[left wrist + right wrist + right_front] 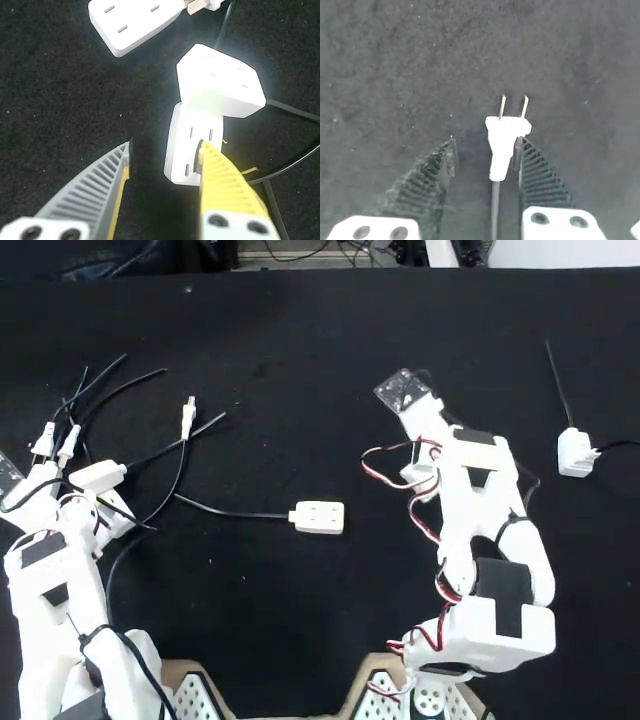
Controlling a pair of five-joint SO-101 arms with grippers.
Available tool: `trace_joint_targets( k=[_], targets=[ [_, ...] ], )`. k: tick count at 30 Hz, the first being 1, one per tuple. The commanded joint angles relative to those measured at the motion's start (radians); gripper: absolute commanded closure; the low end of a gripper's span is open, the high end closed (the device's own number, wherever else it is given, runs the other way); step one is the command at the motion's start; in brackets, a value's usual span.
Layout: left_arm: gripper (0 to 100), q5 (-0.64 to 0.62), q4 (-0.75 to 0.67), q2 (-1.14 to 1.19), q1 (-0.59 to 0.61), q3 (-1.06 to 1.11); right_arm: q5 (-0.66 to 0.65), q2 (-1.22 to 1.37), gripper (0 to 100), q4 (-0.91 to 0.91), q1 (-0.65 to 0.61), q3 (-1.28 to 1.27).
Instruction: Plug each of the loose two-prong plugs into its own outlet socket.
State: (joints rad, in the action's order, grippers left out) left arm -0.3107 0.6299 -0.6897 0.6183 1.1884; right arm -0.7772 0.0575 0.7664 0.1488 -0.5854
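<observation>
My right gripper [486,142] is open low over the black cloth, with a white two-prong plug [505,140] lying between its fingers against one finger [535,165], prongs pointing away. In the high view that gripper [405,395] sits right of centre. My left gripper [165,146] is open at the table's left. Its yellow finger [220,175] rests on a white outlet strip [190,150] that lies partly under a white outlet block [220,80]. A third outlet block [132,22] lies farther off. Another outlet [318,517] lies mid-table, and a loose plug [188,415] lies left of centre.
Two more white plugs [55,445] and several tangled black cords [120,390] lie at the far left. A white adapter [575,452] with a cord sits near the right edge. Black cloth covers the table.
</observation>
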Motion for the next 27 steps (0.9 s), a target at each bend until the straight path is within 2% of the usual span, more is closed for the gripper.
trace_joint_targets(
  k=[1, 6, 11, 15, 19, 21, 23, 27],
  targets=[
    [78, -0.008, -0.012, -0.015, 0.002, -0.005, -0.141, 0.001, 82.5, -0.069, 0.049, 0.031],
    [78, -0.008, -0.009, -0.015, 0.002, -0.007, -0.209, 0.001, 82.5, -0.183, 0.077, -0.039],
    [78, -0.008, -0.009, -0.015, 0.002, -0.007, -0.232, 0.021, 82.5, -0.218, 0.072, -0.061],
    [78, -0.008, -0.009, -0.015, 0.002, -0.007, -0.227, 0.096, 82.5, -0.209, 0.072, -0.008],
    [78, -0.008, -0.009, -0.017, 0.002, -0.007, -0.227, 0.136, 82.7, -0.118, 0.075, 0.073],
    [78, -0.008, -0.009, -0.017, 0.002, -0.007, -0.226, 0.143, 87.2, -0.106, 0.077, 0.090],
    [78, -0.008, -0.009, -0.017, 0.002, -0.007, -0.226, 0.139, 98.4, -0.107, 0.078, 0.093],
    [78, -0.008, -0.009, -0.017, 0.002, -0.007, -0.158, 0.082, 99.0, -0.095, 0.071, 0.088]
  ],
)
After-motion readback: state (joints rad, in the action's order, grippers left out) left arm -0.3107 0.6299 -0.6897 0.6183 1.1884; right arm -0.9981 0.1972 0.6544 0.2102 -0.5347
